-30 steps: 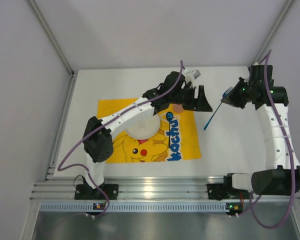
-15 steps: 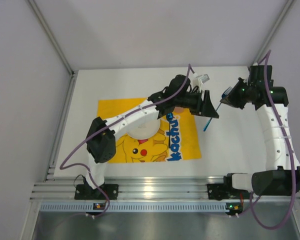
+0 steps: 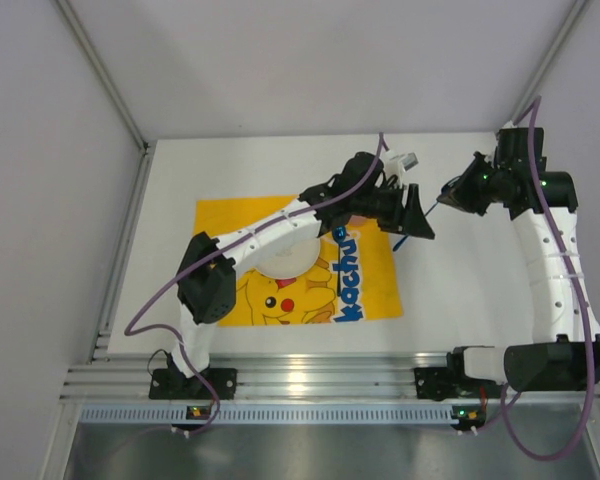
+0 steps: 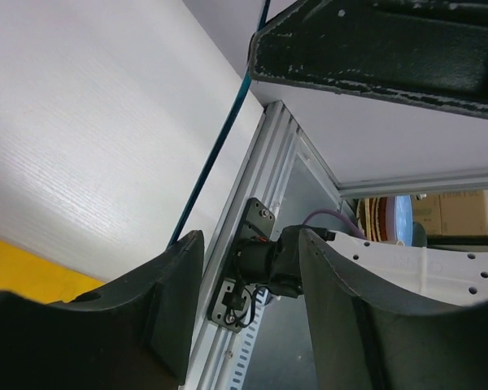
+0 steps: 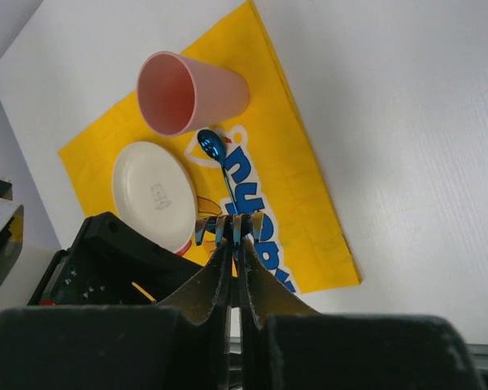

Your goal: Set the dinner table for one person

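Observation:
The dinner table (image 3: 460, 290) is a plain white top. On it lies a yellow Pikachu mat (image 3: 220, 230) carrying a white plate (image 5: 154, 195), a pink cup (image 5: 187, 93) and a blue spoon (image 5: 211, 146). My right gripper (image 3: 458, 190) hangs above the table's far right, shut on a blue fork (image 5: 228, 227). The fork's thin handle (image 4: 215, 154) slants down-left past my left gripper (image 3: 418, 215). That gripper hovers off the mat's far right corner. Its jaws (image 4: 248, 244) are open with nothing between them, and the handle runs outside one finger.
An aluminium rail (image 3: 310, 380) borders the near edge with both arm bases on it. Grey walls and frame posts close the table's left, back and right. The left arm (image 3: 270, 225) stretches over the plate (image 3: 285, 258) and hides part of the mat.
My left gripper swung right, off the mat toward the fork, and its jaws narrowed. The right gripper tilted, so the fork's handle now passes behind the left gripper.

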Tool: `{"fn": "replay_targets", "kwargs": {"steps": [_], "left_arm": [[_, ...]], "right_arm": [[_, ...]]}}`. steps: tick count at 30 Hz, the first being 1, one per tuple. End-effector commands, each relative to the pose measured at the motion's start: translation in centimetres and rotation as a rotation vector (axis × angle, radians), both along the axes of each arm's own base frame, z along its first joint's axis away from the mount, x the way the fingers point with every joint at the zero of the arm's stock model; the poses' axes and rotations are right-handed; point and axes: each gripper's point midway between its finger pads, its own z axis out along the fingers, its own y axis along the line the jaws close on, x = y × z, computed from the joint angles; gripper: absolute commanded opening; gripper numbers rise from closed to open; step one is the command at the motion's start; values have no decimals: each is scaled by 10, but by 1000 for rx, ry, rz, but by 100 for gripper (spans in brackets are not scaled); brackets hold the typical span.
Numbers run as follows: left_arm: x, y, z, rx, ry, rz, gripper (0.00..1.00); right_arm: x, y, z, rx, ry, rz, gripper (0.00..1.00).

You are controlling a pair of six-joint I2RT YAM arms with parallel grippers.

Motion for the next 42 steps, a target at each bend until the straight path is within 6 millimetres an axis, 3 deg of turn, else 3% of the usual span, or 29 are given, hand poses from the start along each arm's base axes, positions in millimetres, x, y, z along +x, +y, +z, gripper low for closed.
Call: {"fn": "replay_targets", "kwargs": {"steps": [1,5,9,16,25,35,38,42], "left_arm": [[4,1,48,-85,-77,-1,56],[2,9,89,-174,-87,-10,57],[8,22,104,-194,-104,9,57],[23,35,70,-122,-128,44,60],[31,25,32,-51,-137,50,59],[28,5,9,-27,-116,8,57],[27,-1,6,-26,-109,0,51],[26,-3,9,-32,-103,1,17]], "right_arm": [[-3,3,14,-4,-37,14,0],[-5,2,5,-14,-20,13,0],[-5,1,2,-20,-13,11,0],[-4,2,8,-17,-16,22,0],[-4,7,19,3,-28,41,0],[-4,13,15,33,-5,63,0],[-4,13,15,36,-5,63,0],[-4,14,12,35,1,65,0]]}}
